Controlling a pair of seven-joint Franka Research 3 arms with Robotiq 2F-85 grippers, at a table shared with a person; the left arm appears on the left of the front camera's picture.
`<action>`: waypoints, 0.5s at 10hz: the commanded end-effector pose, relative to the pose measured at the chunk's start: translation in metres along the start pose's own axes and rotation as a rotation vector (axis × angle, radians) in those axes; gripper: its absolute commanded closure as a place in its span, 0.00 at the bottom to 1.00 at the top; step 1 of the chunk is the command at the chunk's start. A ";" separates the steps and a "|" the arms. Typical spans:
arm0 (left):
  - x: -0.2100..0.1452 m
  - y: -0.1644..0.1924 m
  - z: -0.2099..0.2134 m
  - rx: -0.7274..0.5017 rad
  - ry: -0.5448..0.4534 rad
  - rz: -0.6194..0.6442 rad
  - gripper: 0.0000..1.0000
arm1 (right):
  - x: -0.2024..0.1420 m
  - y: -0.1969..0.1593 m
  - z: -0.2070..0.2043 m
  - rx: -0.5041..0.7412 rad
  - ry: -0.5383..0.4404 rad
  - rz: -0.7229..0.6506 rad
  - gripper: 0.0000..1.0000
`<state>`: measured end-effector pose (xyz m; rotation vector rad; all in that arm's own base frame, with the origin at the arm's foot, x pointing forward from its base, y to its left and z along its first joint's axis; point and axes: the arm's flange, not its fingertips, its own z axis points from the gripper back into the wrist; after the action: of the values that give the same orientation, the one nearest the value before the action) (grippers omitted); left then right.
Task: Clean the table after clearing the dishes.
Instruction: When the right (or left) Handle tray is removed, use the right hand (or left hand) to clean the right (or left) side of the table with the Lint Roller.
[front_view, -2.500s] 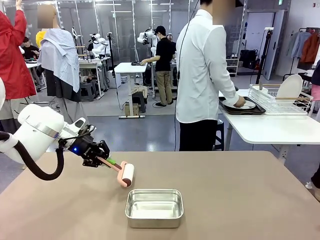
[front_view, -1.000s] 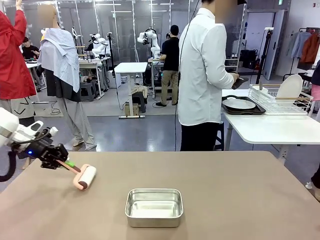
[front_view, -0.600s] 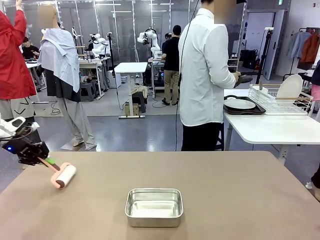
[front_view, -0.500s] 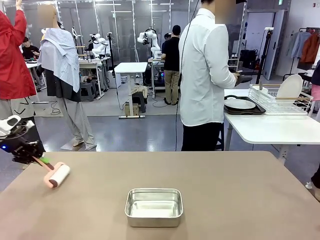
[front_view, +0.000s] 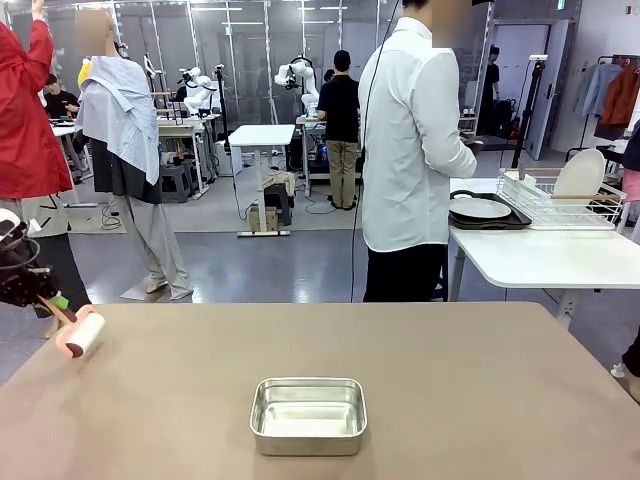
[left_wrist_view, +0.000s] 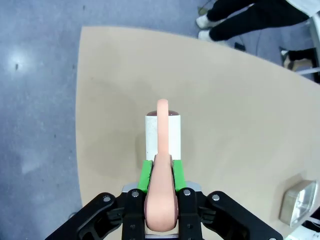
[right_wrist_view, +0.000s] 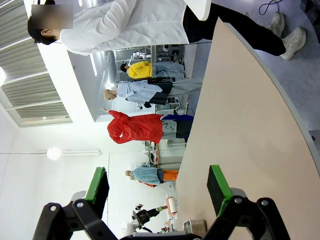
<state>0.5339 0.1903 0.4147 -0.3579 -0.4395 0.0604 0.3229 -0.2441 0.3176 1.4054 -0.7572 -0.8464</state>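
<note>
Looking along our left gripper (left_wrist_view: 161, 187), we see its two green pads (left_wrist_view: 145, 176) squeezed tight on the pink handle of a lint roller (left_wrist_view: 162, 131). The roller's white drum is held tilted just above the table (left_wrist_view: 230, 130), close to the table's rounded corner and its left edge. The pink handle runs straight up the middle of the drum and curves over its far end.

From the front, we see the left gripper (front_view: 45, 298) at the far left side of the picture, with the lint roller (front_view: 83, 334) tilted down toward the table (front_view: 480, 380) near that edge.

Our right gripper (right_wrist_view: 157, 192) has its jaws spread wide apart, and we see nothing between them. It hangs over the table (right_wrist_view: 230, 110) and touches nothing.

A shiny steel pan (front_view: 308, 415) sits on the table near the middle, well apart from the roller. We see a corner of the steel pan (left_wrist_view: 298, 203) in the left wrist view too.

A person in a white shirt (front_view: 412, 150) stands at the far side, turned toward a small white table (front_view: 545, 255). On it a white plate (front_view: 481, 207) lies on a dark tray (front_view: 488, 220), just beside a wire rack (front_view: 565, 200) that holds another white plate upright.

We can read no words or labels on any of these things.
</note>
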 end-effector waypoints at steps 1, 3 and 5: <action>-0.018 -0.023 0.040 -0.026 -0.054 -0.030 0.80 | -0.005 0.003 0.001 -0.002 0.010 0.007 0.00; -0.030 -0.031 0.063 -0.052 -0.081 -0.040 0.80 | -0.005 0.003 0.001 -0.002 0.010 0.007 0.00; -0.005 -0.023 0.042 -0.016 -0.057 -0.028 0.80 | -0.005 0.003 0.001 -0.002 0.010 0.007 0.00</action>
<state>0.4969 0.1778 0.4653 -0.3773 -0.5146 0.0381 0.3229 -0.2442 0.3181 1.4053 -0.7583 -0.8455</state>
